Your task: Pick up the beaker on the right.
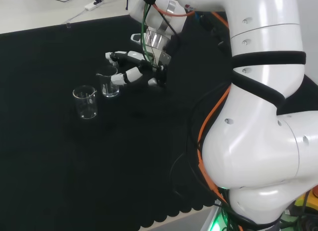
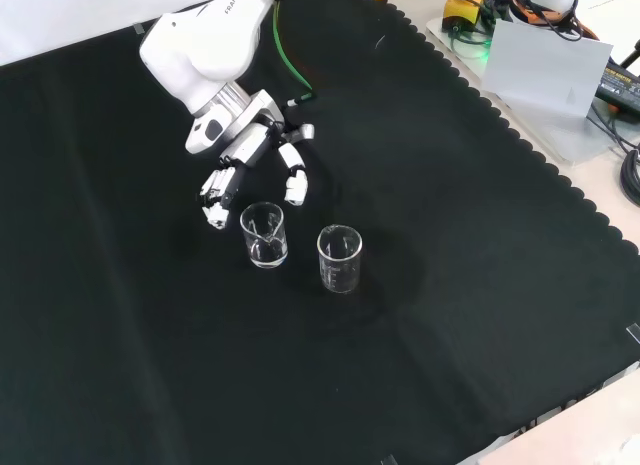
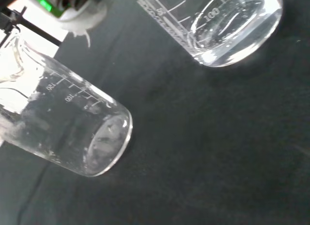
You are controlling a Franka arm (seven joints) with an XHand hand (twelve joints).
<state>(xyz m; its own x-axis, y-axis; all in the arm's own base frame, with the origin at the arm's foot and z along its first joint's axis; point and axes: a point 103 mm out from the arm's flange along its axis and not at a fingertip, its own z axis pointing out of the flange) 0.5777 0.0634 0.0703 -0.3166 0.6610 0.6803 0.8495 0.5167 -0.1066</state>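
Black cloth [image 2: 450,315]; left beaker [image 1: 85,102] upright

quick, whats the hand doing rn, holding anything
Hand: open, fingers relaxed, holding nothing; it sits right beside the nearer beaker, not closed around it.

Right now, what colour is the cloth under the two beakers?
Black, plain; the front view shows the cloth best.

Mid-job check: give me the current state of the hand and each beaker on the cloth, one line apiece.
hand: open, fingers relaxed and spread, holding nothing, just short of the nearer beaker.
beaker next to the hand: upright on the cloth, not gripped, a little clear liquid at the bottom.
other beaker: upright on the cloth, apart from the first, untouched, looks empty.
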